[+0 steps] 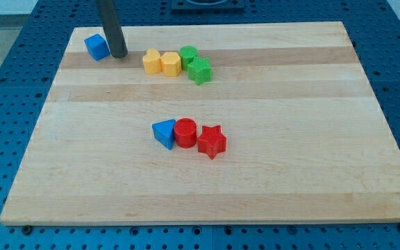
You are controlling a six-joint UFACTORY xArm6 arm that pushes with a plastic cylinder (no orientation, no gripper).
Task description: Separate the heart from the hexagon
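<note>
You are looking at a wooden board (269, 180). There is no pincer; your arm is ending in a dark rod, holding nothing. My tip (119, 55) is resting just beside the blue cube (97, 46), at its three o'clock. The yellow heart (152, 61) is touching the yellow hexagon (171, 64), lying at the hexagon's nine o'clock and at three o'clock of the tip, near it.
</note>
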